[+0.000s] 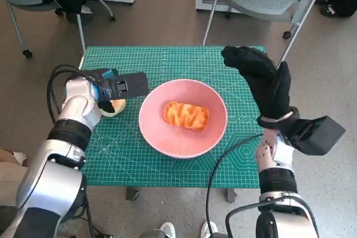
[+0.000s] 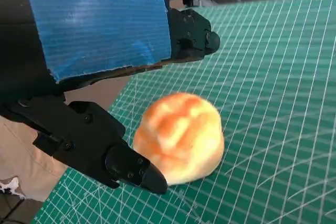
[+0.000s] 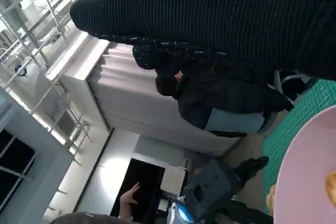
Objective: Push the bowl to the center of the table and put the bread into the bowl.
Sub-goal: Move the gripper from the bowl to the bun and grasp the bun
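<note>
Sitting near the middle of the green tabletop point(image 1: 234, 165), the pink bowl point(image 1: 162, 137) is already holding one striped bread point(image 1: 186, 115), so the push looks done. At the bowl's nine o'clock, the left hand point(image 1: 114, 87) is hovering over a round bread roll point(image 2: 179, 137), its fingers point(image 2: 131, 169) apart on either side and not yet clamping it. At three o'clock the right hand point(image 1: 262, 79) is hanging raised, fingers loosely apart, holding nothing.
</note>
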Tool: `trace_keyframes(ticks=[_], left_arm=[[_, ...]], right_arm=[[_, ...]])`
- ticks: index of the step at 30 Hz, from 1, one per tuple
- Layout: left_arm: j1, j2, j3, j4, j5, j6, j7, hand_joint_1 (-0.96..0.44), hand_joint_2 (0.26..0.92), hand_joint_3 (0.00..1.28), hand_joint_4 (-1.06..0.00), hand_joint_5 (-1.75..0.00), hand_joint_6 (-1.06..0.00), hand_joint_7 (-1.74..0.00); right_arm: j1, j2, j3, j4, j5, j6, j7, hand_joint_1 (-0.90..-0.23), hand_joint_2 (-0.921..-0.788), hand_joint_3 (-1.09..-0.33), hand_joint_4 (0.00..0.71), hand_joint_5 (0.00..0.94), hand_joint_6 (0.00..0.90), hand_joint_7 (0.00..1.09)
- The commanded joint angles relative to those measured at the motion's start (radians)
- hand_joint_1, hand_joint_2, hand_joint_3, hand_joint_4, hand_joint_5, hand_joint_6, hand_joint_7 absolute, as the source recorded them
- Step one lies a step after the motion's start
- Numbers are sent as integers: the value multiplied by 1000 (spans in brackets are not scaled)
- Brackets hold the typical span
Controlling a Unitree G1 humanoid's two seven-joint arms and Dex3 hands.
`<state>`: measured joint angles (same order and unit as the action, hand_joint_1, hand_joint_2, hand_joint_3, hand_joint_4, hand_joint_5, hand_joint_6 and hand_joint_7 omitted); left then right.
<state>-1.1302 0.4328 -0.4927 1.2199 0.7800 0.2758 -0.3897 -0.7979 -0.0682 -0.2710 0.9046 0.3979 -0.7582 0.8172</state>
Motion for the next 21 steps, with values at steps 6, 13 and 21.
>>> trace_keyframes(ticks=[6, 13, 21], left_arm=[[-49, -6, -31, 66, -3, -27, -5, -239, 680, 4, 0, 1, -145, -1], [-36, -21, -31, 95, -13, -24, 25, -243, 680, 2, 1, 1, -130, 0], [7, -35, -24, 104, -29, -24, 107, -217, 708, 15, 1, 1, -107, 0]], right_arm=[[26, -1, 5, -7, 4, 24, -1, -657, -921, -903, 38, 0, -1, 244], [27, 1, 6, -4, 0, 20, -3, -659, -921, -901, 39, 0, -1, 245], [30, -2, 7, -5, 1, 19, 1, -659, -921, -898, 40, 1, -1, 247]])
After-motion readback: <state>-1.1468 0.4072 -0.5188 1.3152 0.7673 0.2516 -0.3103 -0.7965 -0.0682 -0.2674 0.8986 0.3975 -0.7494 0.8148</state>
